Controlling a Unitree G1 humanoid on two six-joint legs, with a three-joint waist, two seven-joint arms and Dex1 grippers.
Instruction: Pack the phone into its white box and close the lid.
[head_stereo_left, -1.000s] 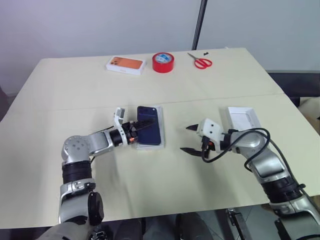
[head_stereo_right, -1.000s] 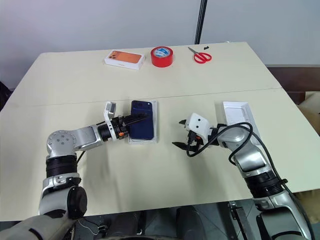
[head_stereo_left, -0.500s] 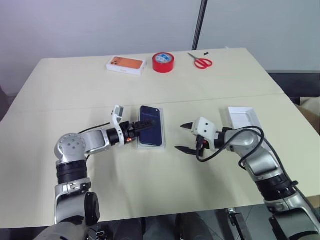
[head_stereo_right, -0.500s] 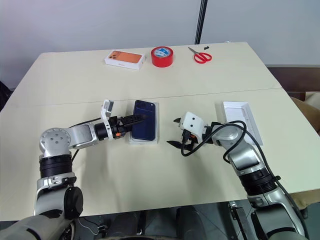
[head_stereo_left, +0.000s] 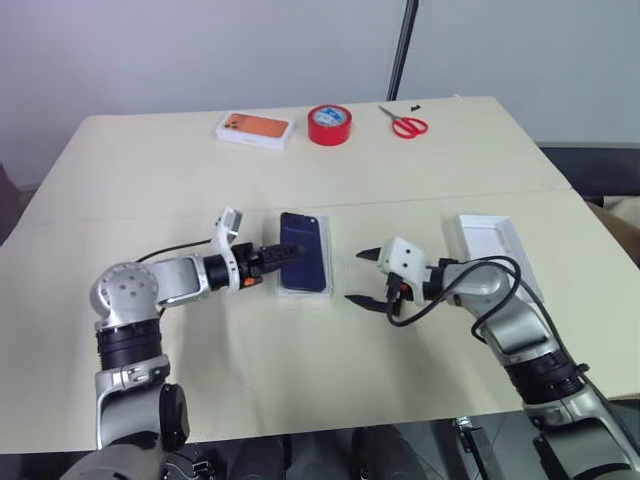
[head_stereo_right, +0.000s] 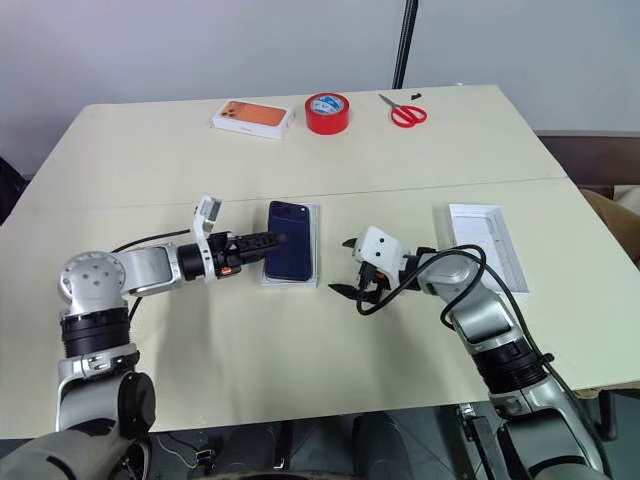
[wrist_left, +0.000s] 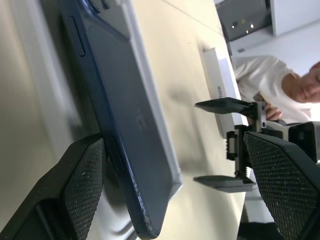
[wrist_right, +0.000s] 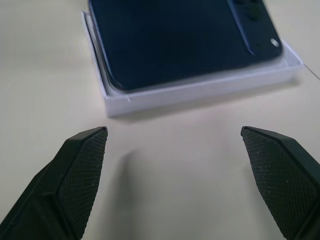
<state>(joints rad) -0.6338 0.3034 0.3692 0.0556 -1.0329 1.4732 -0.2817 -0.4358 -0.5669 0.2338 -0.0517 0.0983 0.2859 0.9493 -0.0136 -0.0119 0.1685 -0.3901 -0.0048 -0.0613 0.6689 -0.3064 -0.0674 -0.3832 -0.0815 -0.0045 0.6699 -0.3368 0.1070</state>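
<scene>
The phone (head_stereo_left: 304, 265) lies in the white box (wrist_right: 200, 91), between the two claws: left claw (head_stereo_left: 272, 256) and right claw (head_stereo_left: 364, 277), both spread wide and empty. Remaining: the lid (head_stereo_left: 489, 239), beyond the right claw on the table (head_stereo_left: 300, 370), is not yet fitted.

No lettering on anything can be read

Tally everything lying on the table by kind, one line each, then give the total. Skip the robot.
Phones: 1, the phone
Box parts: 2, the white box under the phone, and the lid
Closed boxes: 1, the orange-topped white box
Tape rolls: 1, the red tape roll
Scissors: 1, the red-handled scissors
Total: 6
</scene>
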